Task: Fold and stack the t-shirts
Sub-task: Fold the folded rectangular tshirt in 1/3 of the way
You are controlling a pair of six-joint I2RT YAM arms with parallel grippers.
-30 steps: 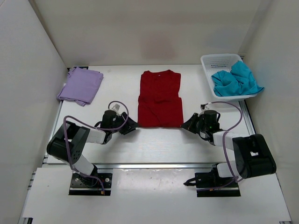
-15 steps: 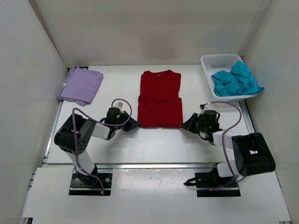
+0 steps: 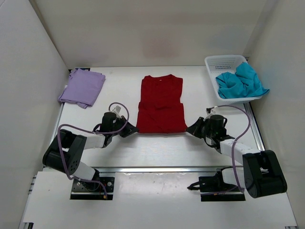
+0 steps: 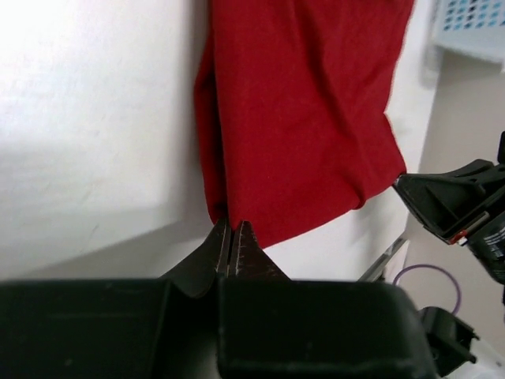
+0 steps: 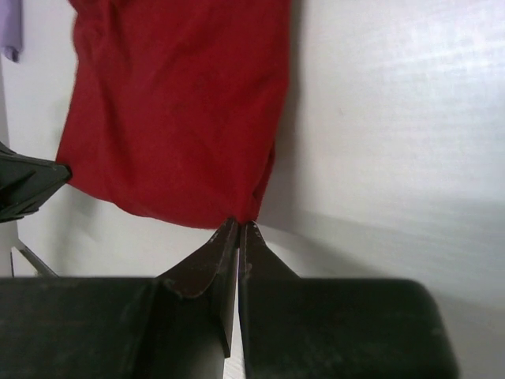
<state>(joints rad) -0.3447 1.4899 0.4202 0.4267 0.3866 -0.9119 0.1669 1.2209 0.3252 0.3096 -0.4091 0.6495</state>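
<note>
While the red shirt [image 3: 161, 102] lies flat on the table [image 3: 157, 149], the left gripper [image 3: 133, 130] is clamped on its near left corner. The right gripper [image 3: 189, 130] is clamped on the near right corner, so the hem runs between them.

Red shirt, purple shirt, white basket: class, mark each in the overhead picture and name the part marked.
red shirt [image 3: 161, 102]: overhead view, middle of its body.
purple shirt [image 3: 83, 87]: overhead view, centre of the folded cloth.
white basket [image 3: 223, 63]: overhead view, bare far end.
</note>
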